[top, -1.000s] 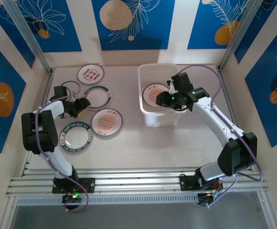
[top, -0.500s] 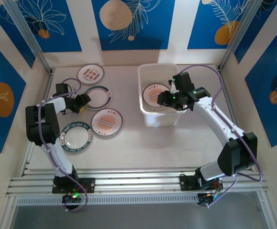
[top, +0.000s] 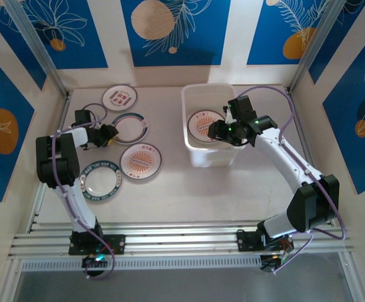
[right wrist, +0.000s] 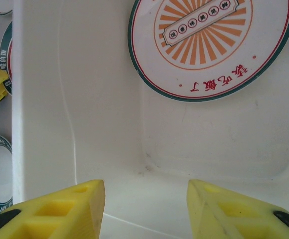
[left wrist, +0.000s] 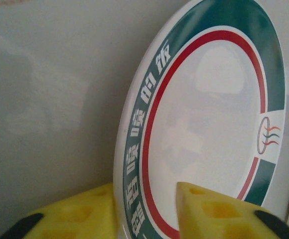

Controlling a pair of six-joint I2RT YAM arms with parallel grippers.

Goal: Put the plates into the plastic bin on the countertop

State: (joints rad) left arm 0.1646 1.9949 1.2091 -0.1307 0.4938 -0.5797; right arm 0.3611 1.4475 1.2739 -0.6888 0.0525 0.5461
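Straddling the rim of a green-and-red-ringed plate (left wrist: 204, 114), the left gripper (left wrist: 144, 199) has a finger close on each side; whether it pinches I cannot tell. The right gripper (right wrist: 147, 191) hangs part-open and empty over the plastic bin (right wrist: 45, 99), which holds an orange sunburst plate (right wrist: 209, 40). Three more plates (top: 140, 161) lie on the countertop (top: 189, 195).

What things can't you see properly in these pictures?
Left wrist view: the near edge of the green-rimmed plate is hidden behind the fingers of the left tool, so its grip is unclear.
Right wrist view: the orange plate in the bin is cut off by the top edge.
Top view: the writing on the far plate is too small to read.
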